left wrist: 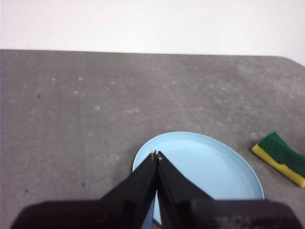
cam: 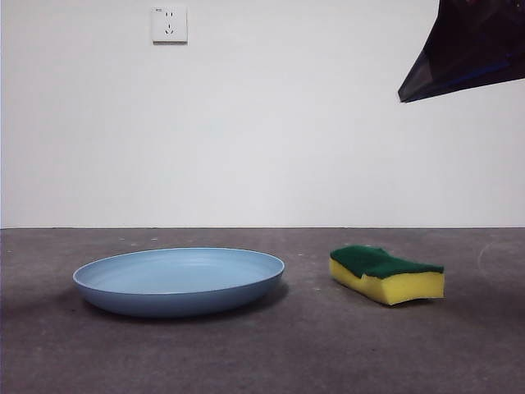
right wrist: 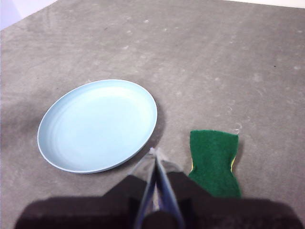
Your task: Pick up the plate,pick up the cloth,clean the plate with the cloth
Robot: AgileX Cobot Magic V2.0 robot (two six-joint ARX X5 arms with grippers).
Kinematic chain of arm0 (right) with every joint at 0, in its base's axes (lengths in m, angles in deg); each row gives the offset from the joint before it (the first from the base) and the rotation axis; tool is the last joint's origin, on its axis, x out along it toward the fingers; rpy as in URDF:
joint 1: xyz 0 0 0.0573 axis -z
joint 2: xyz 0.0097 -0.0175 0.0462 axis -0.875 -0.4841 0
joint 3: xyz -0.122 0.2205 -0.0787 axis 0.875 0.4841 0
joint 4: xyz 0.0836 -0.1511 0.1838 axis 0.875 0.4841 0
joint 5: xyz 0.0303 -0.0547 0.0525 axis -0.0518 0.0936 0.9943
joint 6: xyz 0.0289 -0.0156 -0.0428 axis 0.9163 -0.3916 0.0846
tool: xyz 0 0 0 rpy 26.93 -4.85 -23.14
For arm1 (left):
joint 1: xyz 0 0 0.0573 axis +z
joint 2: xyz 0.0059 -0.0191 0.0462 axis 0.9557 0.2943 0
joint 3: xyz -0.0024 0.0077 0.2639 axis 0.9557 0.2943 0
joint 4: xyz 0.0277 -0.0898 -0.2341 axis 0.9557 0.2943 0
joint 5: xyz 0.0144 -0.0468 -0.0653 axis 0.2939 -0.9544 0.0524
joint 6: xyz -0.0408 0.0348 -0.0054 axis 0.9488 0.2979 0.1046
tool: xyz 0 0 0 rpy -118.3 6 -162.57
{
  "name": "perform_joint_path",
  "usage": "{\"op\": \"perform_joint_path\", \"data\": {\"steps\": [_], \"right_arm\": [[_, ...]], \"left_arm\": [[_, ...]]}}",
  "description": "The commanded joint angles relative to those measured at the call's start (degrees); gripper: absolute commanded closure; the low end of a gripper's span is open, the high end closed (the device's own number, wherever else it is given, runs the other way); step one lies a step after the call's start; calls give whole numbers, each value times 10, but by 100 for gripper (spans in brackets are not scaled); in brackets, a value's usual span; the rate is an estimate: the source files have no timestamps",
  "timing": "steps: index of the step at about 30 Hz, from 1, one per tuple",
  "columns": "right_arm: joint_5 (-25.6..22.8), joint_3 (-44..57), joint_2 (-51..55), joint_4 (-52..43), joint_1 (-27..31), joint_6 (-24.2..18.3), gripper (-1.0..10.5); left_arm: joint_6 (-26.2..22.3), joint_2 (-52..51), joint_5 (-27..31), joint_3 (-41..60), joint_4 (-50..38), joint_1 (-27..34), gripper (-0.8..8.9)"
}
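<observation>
The light-blue plate [cam: 179,279] lies flat on the grey table, left of centre. To its right lies the cloth [cam: 386,273], a yellow sponge block with a dark green top. My left gripper [left wrist: 156,155] is shut, held high, short of the plate [left wrist: 209,171], with the cloth [left wrist: 281,157] off to one side. My right gripper [right wrist: 153,151] is shut too, held high between the plate [right wrist: 97,124] and the cloth [right wrist: 213,161]. One dark arm tip [cam: 463,49] shows in the front view's top right corner. Neither gripper touches anything.
A white wall with a socket [cam: 169,24] stands behind the table [cam: 295,353]. The table's far edge and a rounded corner [left wrist: 286,59] show in the left wrist view.
</observation>
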Motion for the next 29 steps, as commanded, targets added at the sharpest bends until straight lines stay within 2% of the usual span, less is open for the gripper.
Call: {"op": "perform_joint_path", "data": {"steps": [1, 7, 10, 13, 18, 23, 29], "right_arm": [[-2, 3, 0, -1, 0, -2, 945], [-2, 3, 0, -1, 0, -2, 946], [-2, 3, 0, -2, 0, -2, 945], [-2, 3, 1, -1, 0, -2, 945], [-2, 3, 0, -1, 0, -2, 945], [-2, 3, 1, -1, 0, -2, 945], [-2, 3, 0, -1, 0, -2, 945]], "left_arm": [[4, 0, 0, 3, 5, -1, 814], [4, 0, 0, 3, 18, -1, 814], [-35, -8, 6, 3, 34, 1, 814], [-52, -41, 13, 3, 45, 24, 814], [-64, -104, 11, 15, 46, 99, 814], [-88, -167, -50, 72, 35, 162, 814], [-94, -209, -63, 137, -7, 191, 814]]}}
